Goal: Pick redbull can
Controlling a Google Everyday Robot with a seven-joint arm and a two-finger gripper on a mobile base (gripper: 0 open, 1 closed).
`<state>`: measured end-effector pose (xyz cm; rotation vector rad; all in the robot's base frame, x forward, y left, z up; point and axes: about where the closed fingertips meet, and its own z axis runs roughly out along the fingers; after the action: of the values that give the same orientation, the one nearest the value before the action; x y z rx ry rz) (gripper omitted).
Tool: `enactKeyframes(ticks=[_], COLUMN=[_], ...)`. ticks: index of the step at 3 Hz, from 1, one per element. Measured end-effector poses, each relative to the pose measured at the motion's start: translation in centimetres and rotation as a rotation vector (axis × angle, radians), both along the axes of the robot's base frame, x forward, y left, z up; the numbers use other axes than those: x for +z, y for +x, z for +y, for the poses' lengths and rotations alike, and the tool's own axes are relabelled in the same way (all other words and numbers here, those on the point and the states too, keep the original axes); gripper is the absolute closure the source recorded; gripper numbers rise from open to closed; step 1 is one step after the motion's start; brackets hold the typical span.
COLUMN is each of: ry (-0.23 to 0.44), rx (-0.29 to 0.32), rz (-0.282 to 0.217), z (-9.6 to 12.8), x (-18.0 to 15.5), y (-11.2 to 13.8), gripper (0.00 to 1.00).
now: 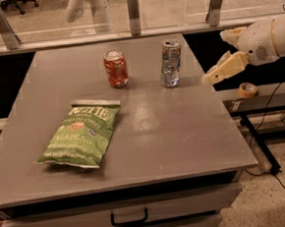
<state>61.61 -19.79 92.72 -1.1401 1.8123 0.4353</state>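
Note:
The redbull can (170, 63), tall, slim, silver and dented, stands upright at the back right of the grey table (183, 132). My gripper (214, 57), cream-coloured, hangs just off the table's right edge, a short way to the right of the can and about level with it. Its two fingers are spread apart with nothing between them. It does not touch the can.
A shorter red-orange can (116, 68) stands left of the redbull can. A green chips bag (80, 135) lies front left. A glass railing with metal posts (133, 12) runs behind the table. A tape roll (247, 90) and cables lie to the right.

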Motion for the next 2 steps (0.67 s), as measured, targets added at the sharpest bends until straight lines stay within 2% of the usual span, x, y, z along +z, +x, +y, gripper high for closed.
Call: enactKeyframes(ticks=[1,2], ry=[0.002,-0.021], rx=[0.048,0.126], rz=[-0.014,-0.029], z=[2.1,5.0], x=[-1.3,-2.3], y=[2.6,4.1], gripper=[0.0,0.0])
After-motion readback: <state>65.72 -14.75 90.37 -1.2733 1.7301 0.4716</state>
